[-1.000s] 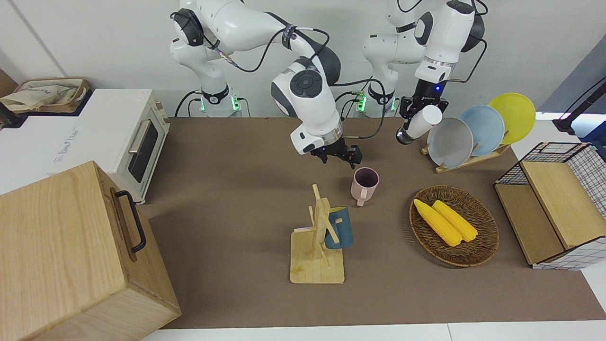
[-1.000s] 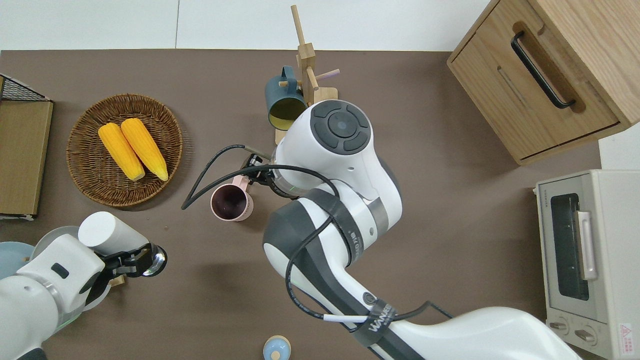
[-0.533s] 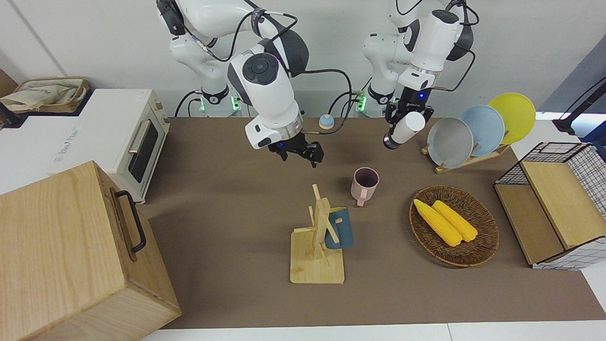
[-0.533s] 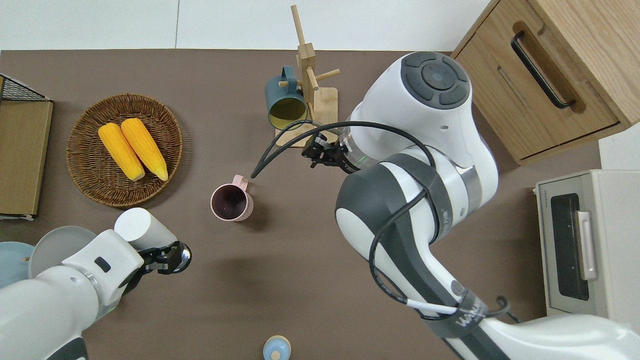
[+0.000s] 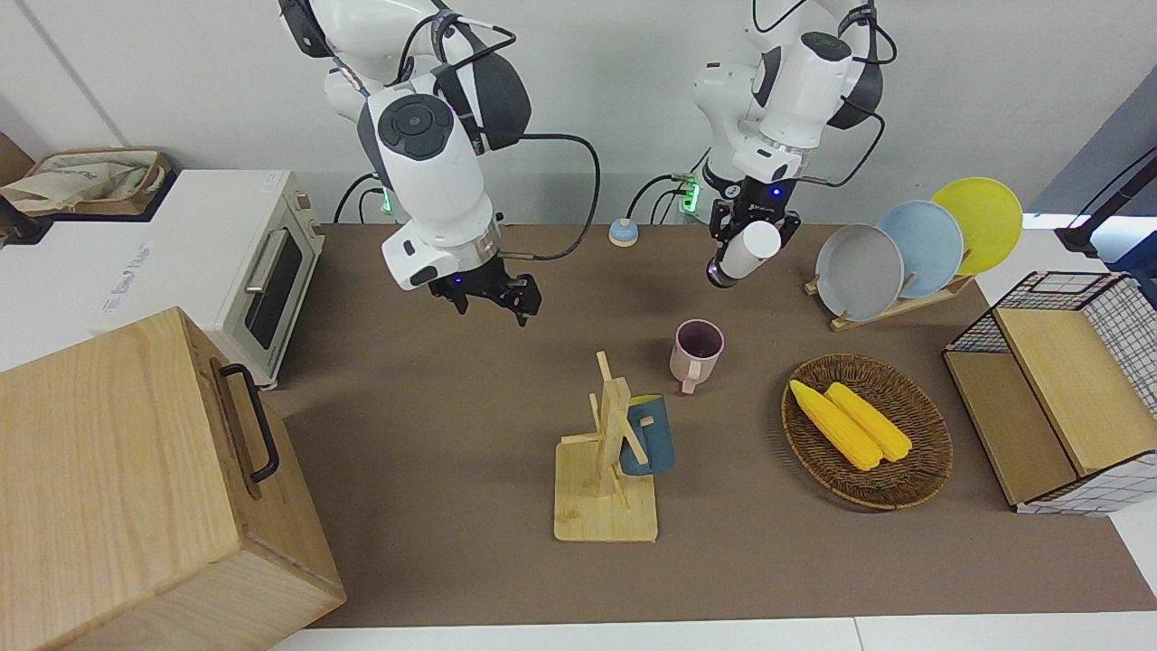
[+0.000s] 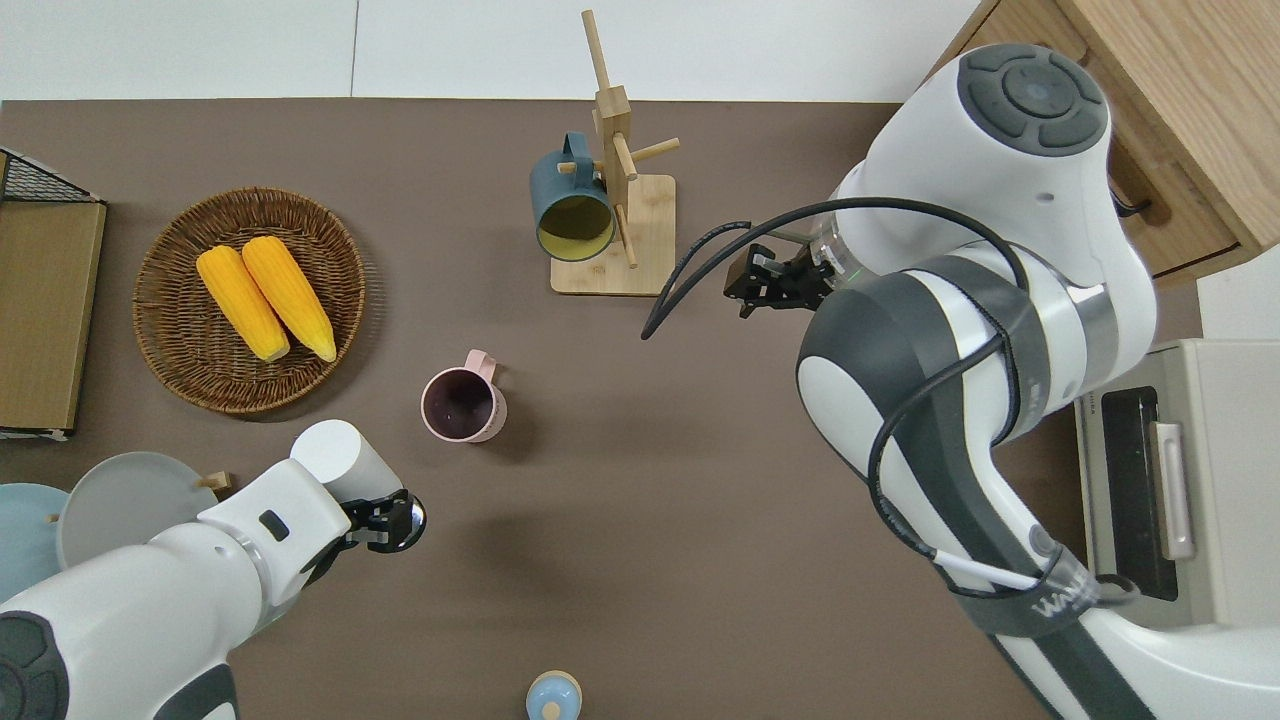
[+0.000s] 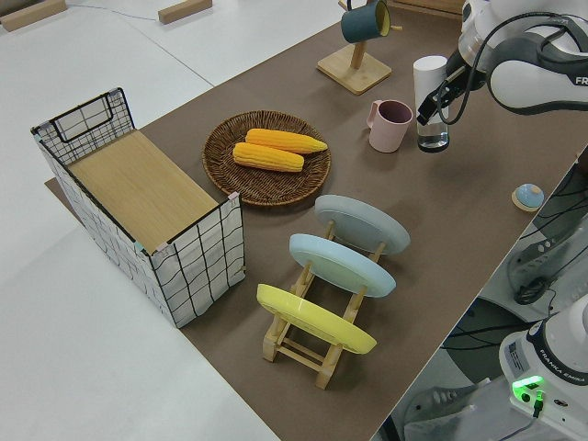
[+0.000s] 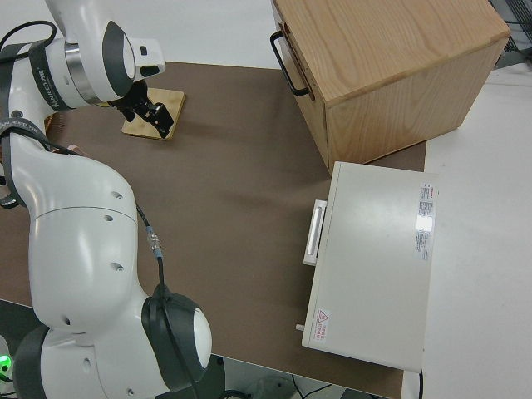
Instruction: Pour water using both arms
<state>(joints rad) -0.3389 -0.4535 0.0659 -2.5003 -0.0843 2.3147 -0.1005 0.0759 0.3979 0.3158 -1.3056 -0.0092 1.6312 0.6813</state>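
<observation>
Overhead view: nearest the robots, the left gripper is closed around a white-capped cylindrical bottle with a clear lower end, held tilted above bare brown tabletop. Slightly farther out stands an upright, glossy pink ceramic mug, dark inside, its handle pointing away from the robots. Farther still, toward the right arm's end, the empty right gripper hovers with its black fingers wide apart, beside the flat bamboo base of a pegged wooden mug stand bearing a dark teal mug.
</observation>
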